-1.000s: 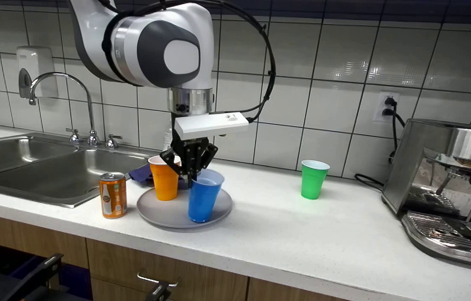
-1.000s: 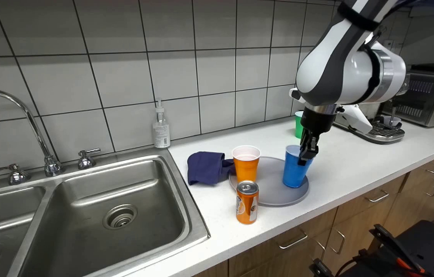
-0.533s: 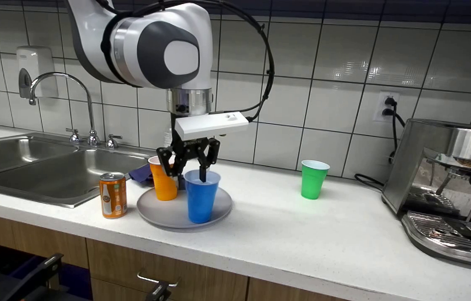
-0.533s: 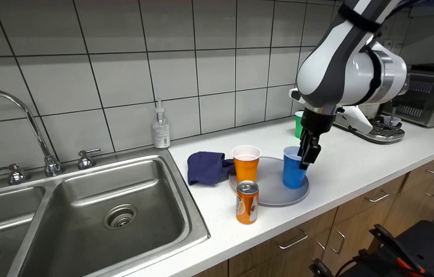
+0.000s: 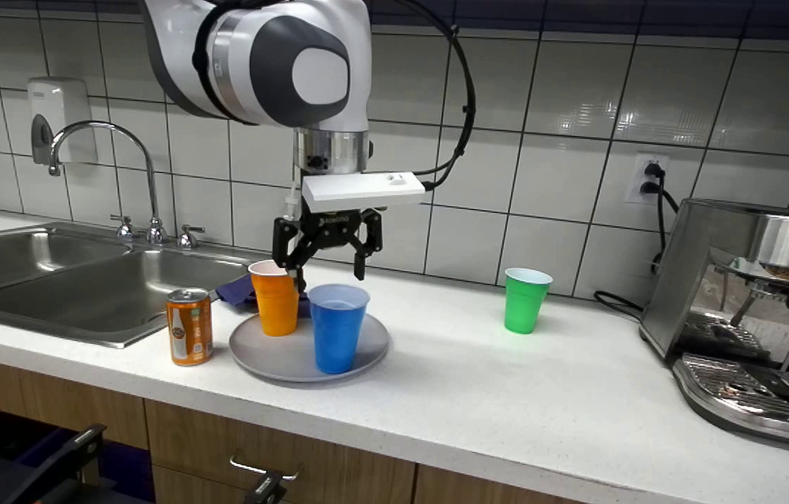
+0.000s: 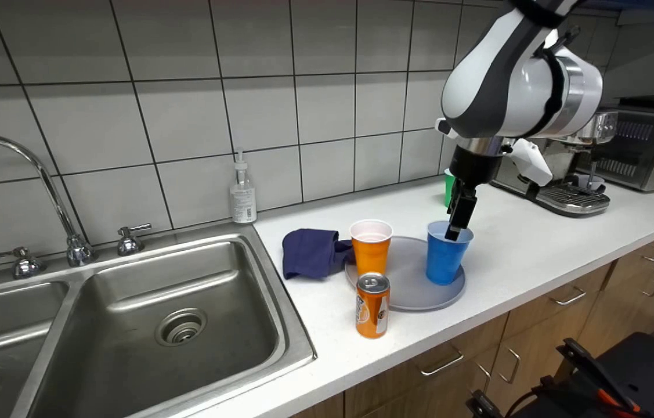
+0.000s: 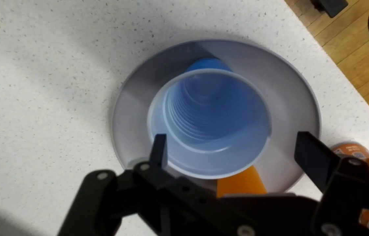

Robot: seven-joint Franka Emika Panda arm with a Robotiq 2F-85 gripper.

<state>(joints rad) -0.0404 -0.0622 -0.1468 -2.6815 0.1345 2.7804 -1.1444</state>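
My gripper (image 5: 330, 280) stands open just above a blue cup (image 5: 338, 332), its fingers spread wide with nothing between them. In the wrist view the mouth of the blue cup (image 7: 209, 108) lies largely between and beyond the spread fingertips. That cup is upright on a grey plate (image 5: 261, 357). Behind it on the same plate stands an orange cup (image 5: 275, 301), partly covered by a gripper finger in that exterior view. An orange drink can (image 6: 372, 305) sits on the counter beside the plate. Farther off, a green cup (image 5: 526, 301) stands alone near the tiled wall.
A double steel sink (image 6: 280, 348) with a faucet (image 5: 149, 168) lies beside the can. A purple cloth (image 6: 309, 252) rests by the plate, and a soap bottle (image 6: 243, 197) stands against the wall. A coffee machine (image 5: 751, 301) occupies the counter's far end.
A second ago the gripper was closed at the blue cup's rim, with the cup slightly tilted. The fingers have since spread apart and the arm has risen, leaving the cup on the plate.
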